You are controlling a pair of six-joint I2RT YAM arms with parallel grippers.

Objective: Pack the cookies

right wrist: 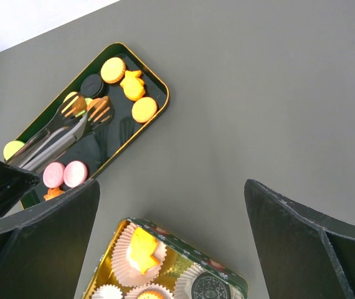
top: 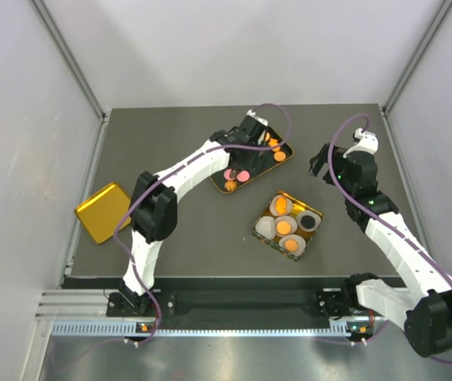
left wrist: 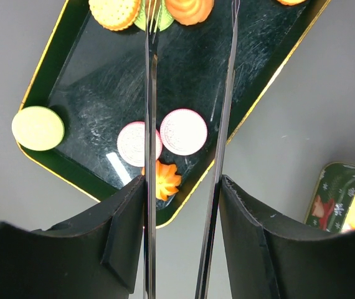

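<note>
Cookies [top: 293, 244] nearest me sat in paper cups [top: 267, 228] inside the patterned tin [right wrist: 177, 246]; beyond it more lay loose in the black tray [left wrist: 103, 81]. My left gripper [left wrist: 182, 205] was clamped on metal tongs [left wrist: 151, 93] over that tray — my right gripper [right wrist: 171, 205] hung above the dark table [right wrist: 258, 93] beside it, jaws wide, holding nothing

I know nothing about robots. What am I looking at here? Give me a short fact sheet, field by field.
left hand: gripping metal tongs, held over the tray
right hand: open and empty, above the table
tray: black with a gold rim, holding loose cookies in orange, pink and green
tin: lined with white paper cups, several already holding cookies
gold lid: lying apart near the table's left edge
</note>
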